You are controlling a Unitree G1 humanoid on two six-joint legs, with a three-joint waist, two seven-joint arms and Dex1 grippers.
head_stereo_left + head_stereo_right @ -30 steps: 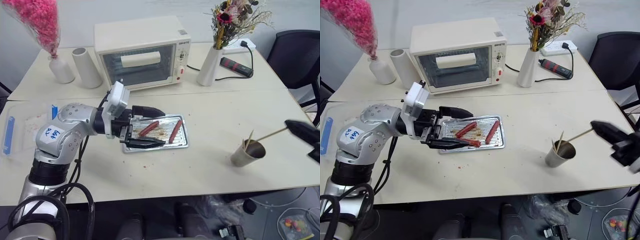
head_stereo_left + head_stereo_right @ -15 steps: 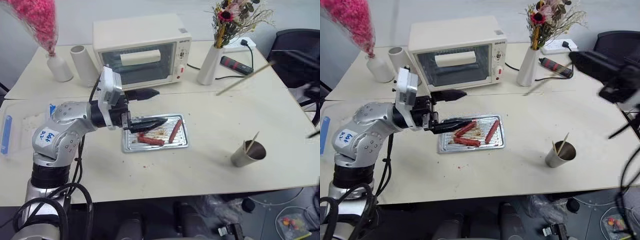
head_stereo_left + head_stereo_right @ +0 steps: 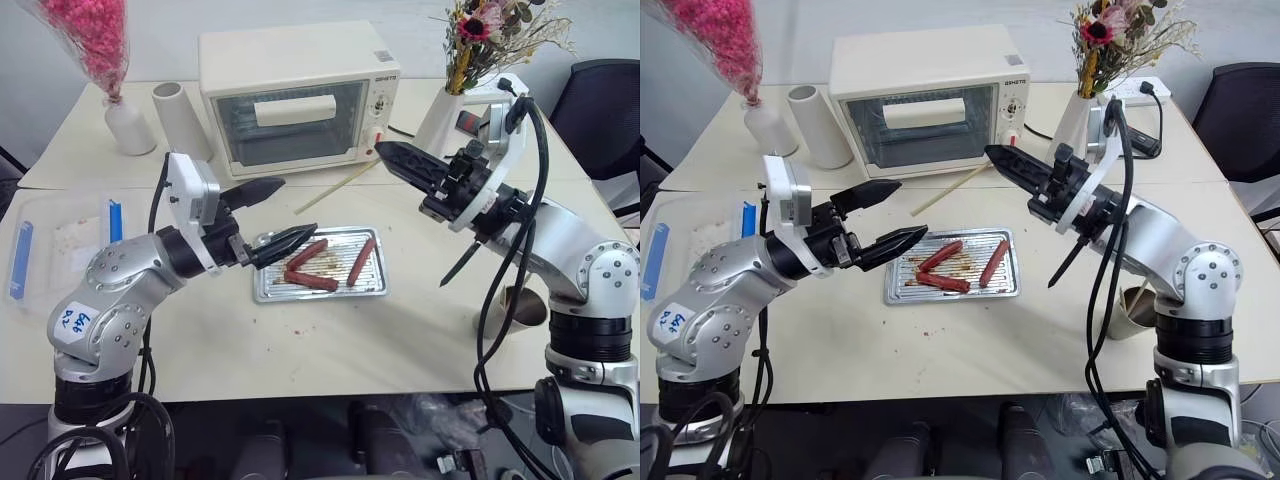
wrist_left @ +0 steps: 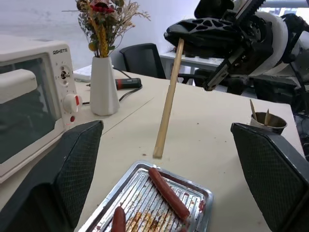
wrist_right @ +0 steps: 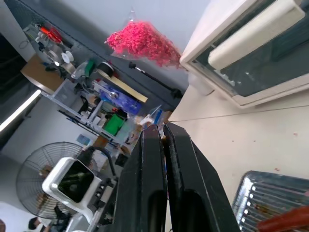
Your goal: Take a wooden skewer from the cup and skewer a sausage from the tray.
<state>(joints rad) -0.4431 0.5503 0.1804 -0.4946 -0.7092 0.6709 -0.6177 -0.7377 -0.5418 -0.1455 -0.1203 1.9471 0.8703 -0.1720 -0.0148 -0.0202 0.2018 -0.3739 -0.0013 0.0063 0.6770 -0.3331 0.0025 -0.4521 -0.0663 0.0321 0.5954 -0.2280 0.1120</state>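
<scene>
Looking across the table [image 3: 420,330] first, I am seeing the toaster oven [image 3: 300,95] at the back and the tray [image 3: 320,291] lying in front of it with three sausages on its ribbed bottom, none yet pierced. Since a second ago I am seeing the right gripper [image 3: 385,152] swing in from beside the cup [image 3: 522,308] to hang above the tray's far edge, and it is clamping the wooden skewer [image 3: 335,187] between closed fingers, the stick slanting down and left toward the left gripper. The left gripper [image 3: 272,212] is lifting off the tray meanwhile and is now hovering just beside its far-left corner with its fingers spread wide, holding nothing. I am judging the pick from the cup done; the sausage [image 3: 308,253] nearest the left gripper is the likely target, and the skewer's tip still needs lining up with one end.
</scene>
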